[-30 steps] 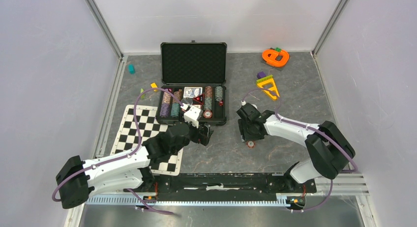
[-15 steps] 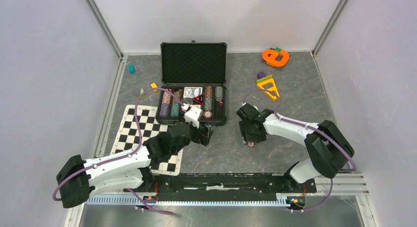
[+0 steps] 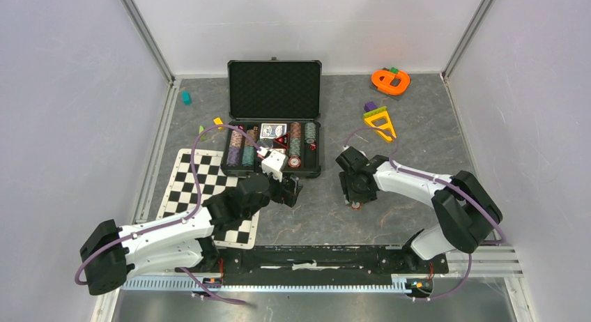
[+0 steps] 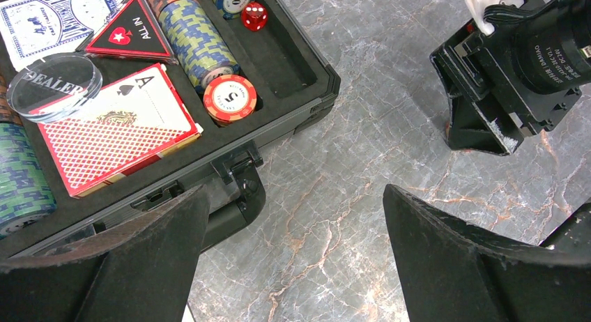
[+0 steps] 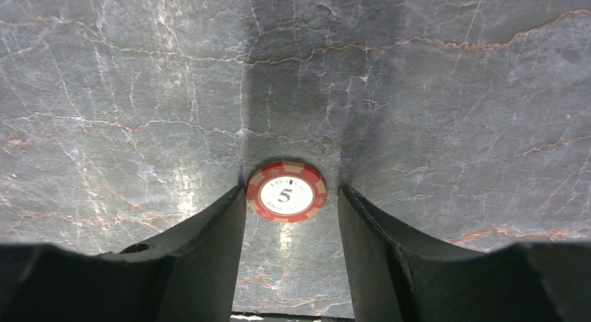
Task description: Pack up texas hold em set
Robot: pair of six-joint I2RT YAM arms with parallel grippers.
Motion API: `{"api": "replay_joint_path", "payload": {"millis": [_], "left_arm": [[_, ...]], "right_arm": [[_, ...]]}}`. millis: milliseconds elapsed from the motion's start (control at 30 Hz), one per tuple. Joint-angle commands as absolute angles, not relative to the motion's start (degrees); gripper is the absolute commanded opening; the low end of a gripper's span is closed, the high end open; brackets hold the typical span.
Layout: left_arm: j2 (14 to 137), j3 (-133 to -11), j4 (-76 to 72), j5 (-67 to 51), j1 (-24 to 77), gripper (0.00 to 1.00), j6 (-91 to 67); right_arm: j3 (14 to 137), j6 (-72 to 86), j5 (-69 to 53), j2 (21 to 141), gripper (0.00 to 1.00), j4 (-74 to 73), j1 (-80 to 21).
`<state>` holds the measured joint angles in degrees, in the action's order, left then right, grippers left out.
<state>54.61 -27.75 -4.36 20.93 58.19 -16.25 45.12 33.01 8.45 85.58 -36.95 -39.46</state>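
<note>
Table top (image 5: 432, 92): grey marble-look slab, smooth, veined, soft sheen with one pale glare patch. Poker chip (image 5: 286, 191): smooth red-and-cream, satin printed face. Right gripper (image 5: 291, 203), fingers (image 5: 209, 259): matt black, grainy along the edges. Briefcase (image 4: 300, 120): hard black shell, matt black foam lining. Dealer button (image 4: 54, 85): clear glossy plastic. Card deck (image 4: 118, 130): printed card. Die (image 4: 254, 16): glossy translucent red.

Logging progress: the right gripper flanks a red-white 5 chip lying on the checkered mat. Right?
No: the right gripper flanks the red-white 5 chip, but it lies on the bare grey table, not the checkered mat, as the right wrist view shows.
</note>
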Motion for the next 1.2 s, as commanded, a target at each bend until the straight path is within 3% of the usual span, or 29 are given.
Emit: {"api": "replay_joint_path", "payload": {"millis": [0,533,933,1167], "left_arm": [[54.7,-28.2,-5.4,21.6,57.9,1.00,-17.6],[54.7,-28.2,-5.4,21.7,57.9,1.00,-17.6],[52.7,-28.3,-2.2,28.5,56.4,1.00,-19.0],[50.3,-27.1,2.8,33.0,47.2,1.00,-25.5]], "right_arm": [[42.2,32.5,6.8,87.5,0.57,-34.3,-39.6],[46.4,33.5,5.5,87.2,0.40,-37.8,-39.7],[62.4,31.6,6.0,91.1,0.40,-42.5,-42.0],[78.1,29.9,3.6,101.5,0.40,-42.6,-44.5]]}}
